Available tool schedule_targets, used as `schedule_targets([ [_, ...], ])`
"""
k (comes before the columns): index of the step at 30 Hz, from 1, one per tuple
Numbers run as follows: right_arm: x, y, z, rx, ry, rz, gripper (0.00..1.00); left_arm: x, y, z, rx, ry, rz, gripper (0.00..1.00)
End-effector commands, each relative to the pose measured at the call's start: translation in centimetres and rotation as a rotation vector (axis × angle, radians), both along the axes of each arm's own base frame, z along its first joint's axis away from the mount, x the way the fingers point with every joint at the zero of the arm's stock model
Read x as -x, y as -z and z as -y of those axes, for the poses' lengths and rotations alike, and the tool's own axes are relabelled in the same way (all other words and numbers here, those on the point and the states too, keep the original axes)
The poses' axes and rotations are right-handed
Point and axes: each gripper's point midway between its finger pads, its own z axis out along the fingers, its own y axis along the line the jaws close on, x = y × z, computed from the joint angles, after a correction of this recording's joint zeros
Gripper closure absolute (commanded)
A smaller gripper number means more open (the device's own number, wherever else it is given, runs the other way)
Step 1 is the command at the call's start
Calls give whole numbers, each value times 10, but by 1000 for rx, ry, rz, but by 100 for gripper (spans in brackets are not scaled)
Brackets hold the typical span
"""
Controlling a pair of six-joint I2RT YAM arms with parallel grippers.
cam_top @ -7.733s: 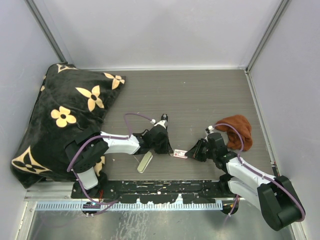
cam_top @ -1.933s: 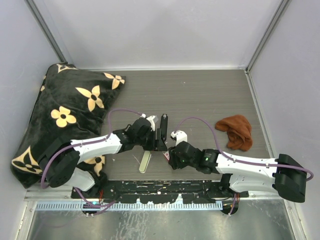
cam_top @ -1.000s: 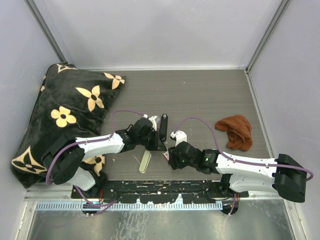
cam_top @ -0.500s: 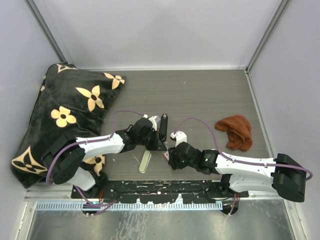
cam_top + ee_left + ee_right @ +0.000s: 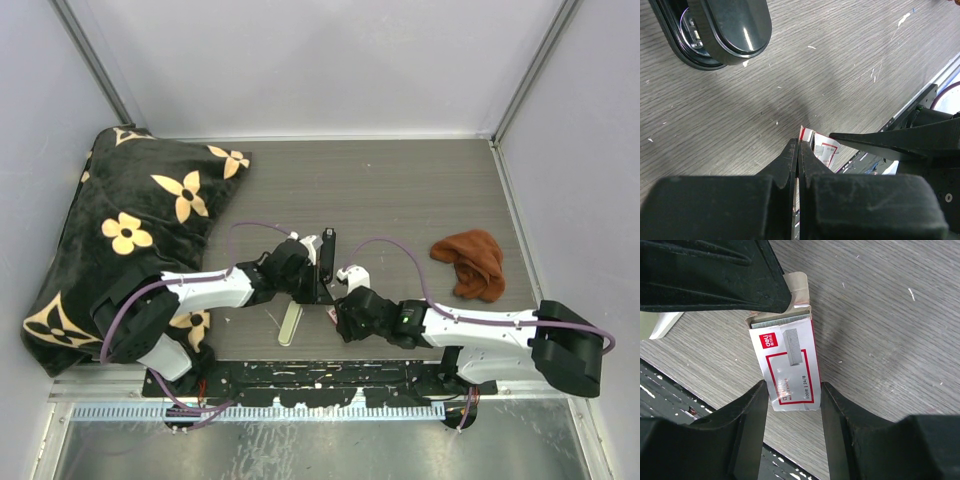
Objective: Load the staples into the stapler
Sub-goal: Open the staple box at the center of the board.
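Note:
The red-and-white staple box (image 5: pixel 788 371) is held up off the table with its end flap open, and the grey staples (image 5: pixel 780 320) show inside. My right gripper (image 5: pixel 792 390) is shut on the box's two long sides. My left gripper (image 5: pixel 797 146) is shut, its tips at the box's open end (image 5: pixel 822 150), with nothing visible between them. The black stapler (image 5: pixel 325 252) stands just behind the left gripper (image 5: pixel 316 293); its rounded end (image 5: pixel 715 30) shows in the left wrist view. From above, the box (image 5: pixel 331 312) sits between the left gripper and my right gripper (image 5: pixel 340 318).
A cream-green oblong (image 5: pixel 290 323) lies just left of the box near the front edge. A brown cloth (image 5: pixel 470 262) is bunched at the right. A black cushion with tan flowers (image 5: pixel 130 230) fills the left side. The black front rail (image 5: pixel 320 378) runs under both arms.
The left gripper's jaws have closed at the box's open end over the last second. The right gripper now has hold of the box; both arms have shifted over the last several seconds.

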Motion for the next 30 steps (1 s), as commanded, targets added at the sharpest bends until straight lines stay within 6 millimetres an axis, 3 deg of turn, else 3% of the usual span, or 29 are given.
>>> schedule_targets([
  [1,4,5,0,12,-13,-4,64,-19,-18,9,64,-19,89,100],
  [13,10,8,5,-16,27,-33,63,-23,-17,-3,77,-59,104,100],
  [30,29,15,-5,38,-70,-77,60,-30,-21,-12,79,-81,107,100],
])
